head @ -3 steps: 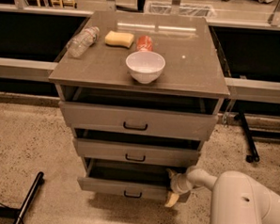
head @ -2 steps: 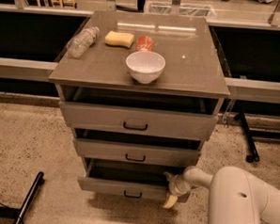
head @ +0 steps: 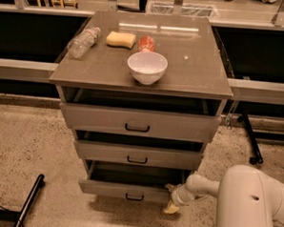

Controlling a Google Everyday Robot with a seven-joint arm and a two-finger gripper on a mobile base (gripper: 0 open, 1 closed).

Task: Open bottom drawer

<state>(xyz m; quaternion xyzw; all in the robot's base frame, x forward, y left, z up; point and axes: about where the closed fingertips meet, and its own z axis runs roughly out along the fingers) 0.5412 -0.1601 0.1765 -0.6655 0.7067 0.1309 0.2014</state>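
Nearest, at lower right, the white arm (head: 252,202) reaches left, its end effector (head: 172,199) at the right end of the bottom drawer (head: 123,189); it is partly open, not clenched. That drawer, lowest in the table (head: 192,70), stands partly pulled out beneath the middle drawer (head: 137,155) and top drawer (head: 136,122). On top sit a white bowl (head: 147,67), then a red can (head: 146,43), a yellow sponge (head: 120,39) and a plastic bottle (head: 83,41).

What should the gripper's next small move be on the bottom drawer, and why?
Probably a short pull straight outward: the gripper sits at the right end of the bottom drawer, which is only partly out.
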